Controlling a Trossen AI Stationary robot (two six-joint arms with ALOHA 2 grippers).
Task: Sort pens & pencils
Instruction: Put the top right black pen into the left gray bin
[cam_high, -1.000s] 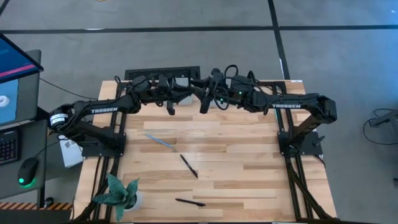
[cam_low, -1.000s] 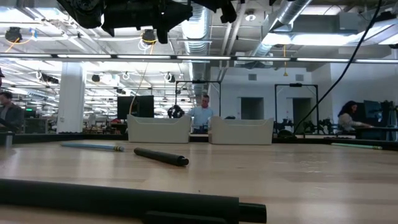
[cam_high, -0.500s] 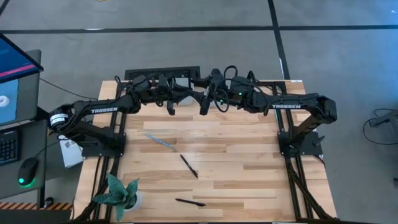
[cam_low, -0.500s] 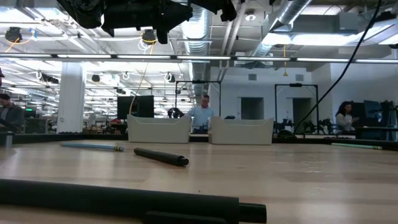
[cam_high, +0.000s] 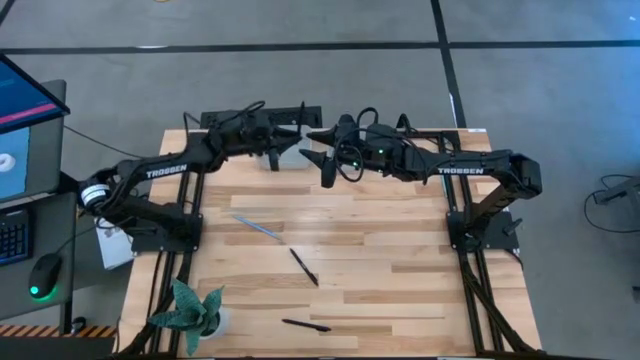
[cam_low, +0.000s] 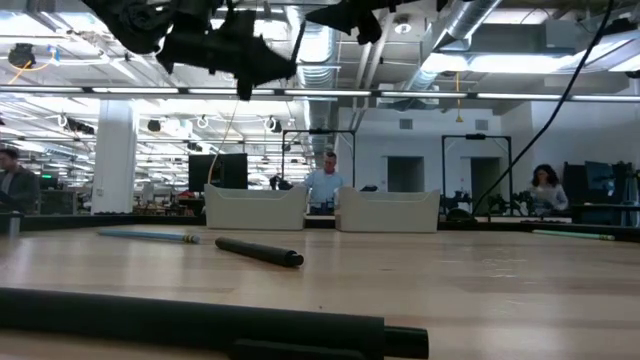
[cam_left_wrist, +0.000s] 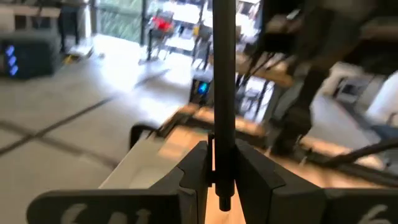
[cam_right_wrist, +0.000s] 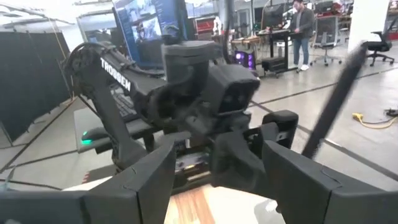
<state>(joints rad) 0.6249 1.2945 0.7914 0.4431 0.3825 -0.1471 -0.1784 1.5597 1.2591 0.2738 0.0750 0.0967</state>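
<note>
My left gripper (cam_high: 275, 145) is up in the air over the table's far edge, shut on a black pen (cam_left_wrist: 222, 74). The pen also shows in the right wrist view as a dark slanting stick (cam_right_wrist: 336, 106). My right gripper (cam_high: 320, 158) hangs open just to the right of the left gripper and faces it, with nothing between its fingers (cam_right_wrist: 292, 168). On the wooden table lie a pale teal pencil (cam_high: 257, 227), a black pen (cam_high: 304, 267) at the middle and another black pen (cam_high: 306, 325) near the front edge. My left gripper pinches the black pen between its two fingers near the pen's lower end (cam_left_wrist: 222, 177), so that only a short stub shows below them. The fingers point level and lie across the pen. The pen stands roughly upright, its long part rising above the fingers, clear of the table.
Two white bins (cam_low: 255, 208) (cam_low: 388, 210) stand side by side at the table's far edge. A potted plant (cam_high: 190, 310) sits at the near left corner. A monitor, a keyboard and a mouse are left of the table. People show in the room beyond.
My left gripper has swung toward the table's far edge with the black pen, away from my right gripper, and has tipped to level. My right gripper has opened and stayed where it was. The pens and the pencil on the table have not moved.
</note>
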